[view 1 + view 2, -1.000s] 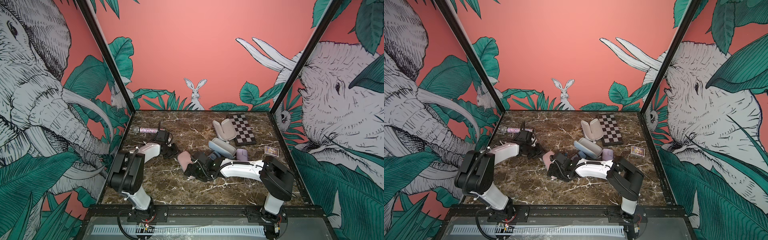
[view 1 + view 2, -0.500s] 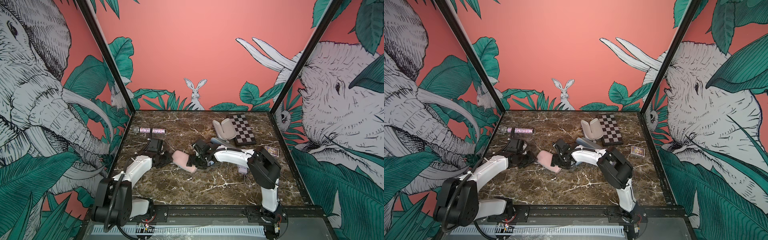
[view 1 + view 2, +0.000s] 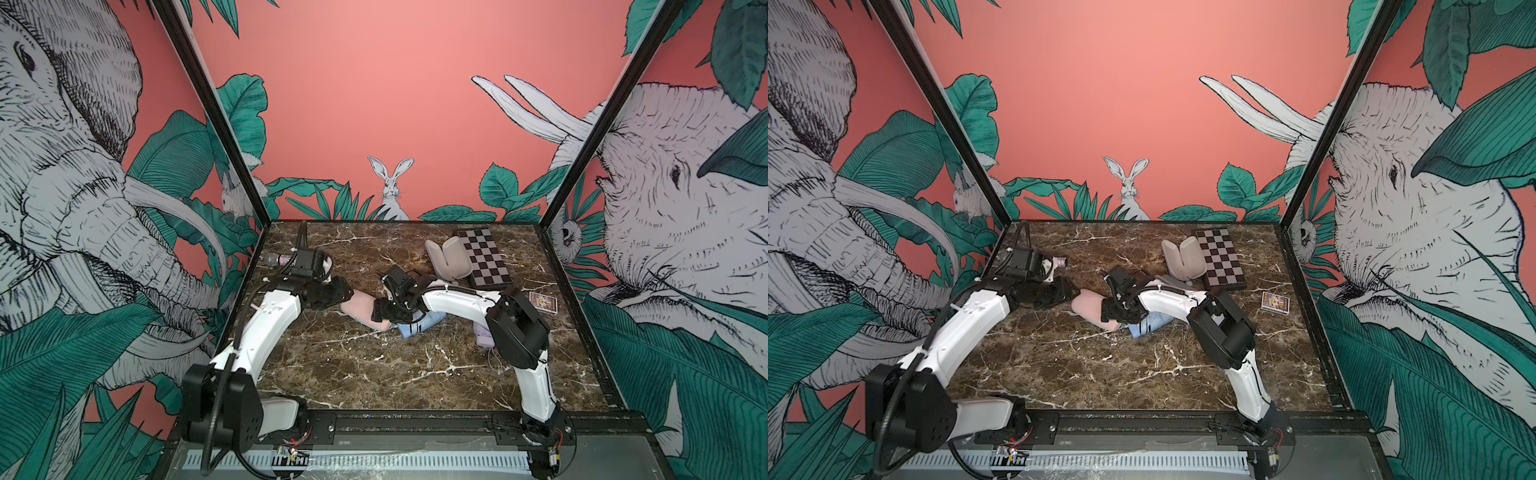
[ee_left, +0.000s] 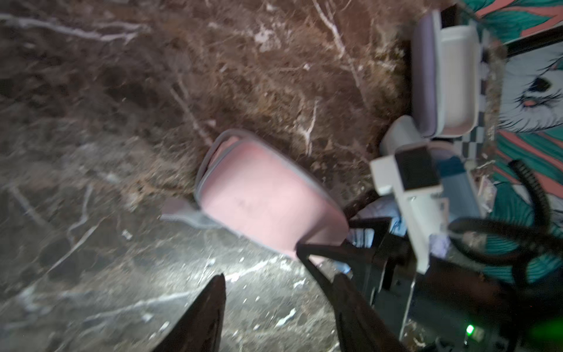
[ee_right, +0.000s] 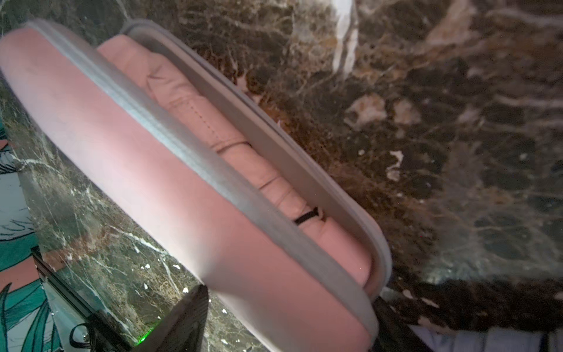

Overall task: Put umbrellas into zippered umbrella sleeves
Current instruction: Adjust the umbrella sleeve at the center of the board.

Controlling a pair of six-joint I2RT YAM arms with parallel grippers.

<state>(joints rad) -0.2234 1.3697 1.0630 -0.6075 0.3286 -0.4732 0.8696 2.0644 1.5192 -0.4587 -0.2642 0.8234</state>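
The pink sleeve point(image 3: 360, 309) point(image 3: 1087, 305) lies slanted mid-table, its lid ajar. Through the gap in the right wrist view shows the pink umbrella point(image 5: 213, 131) inside the sleeve point(image 5: 137, 170). My right gripper point(image 3: 380, 316) point(image 3: 1108, 311) point(image 5: 289, 295) is part open at the sleeve's right end. My left gripper point(image 3: 347, 297) point(image 3: 1069, 291) point(image 4: 279, 275) stands open high above the table, with nothing between its fingers. A light blue umbrella point(image 3: 419, 326) point(image 3: 1150, 324) lies under the right arm. The lilac sleeve point(image 3: 451, 259) point(image 4: 441, 76) stands open at the back.
A checkered board point(image 3: 484, 257) lies at the back right next to the lilac sleeve. A glittery microphone point(image 3: 276, 259) lies behind the left wrist by the left wall. A small card box point(image 3: 542, 301) and a lilac umbrella point(image 3: 482, 332) sit by the right arm's elbow.
My left arm has risen almost straight up, and its jaws have spread. My right gripper has stayed at the pink sleeve's right end.
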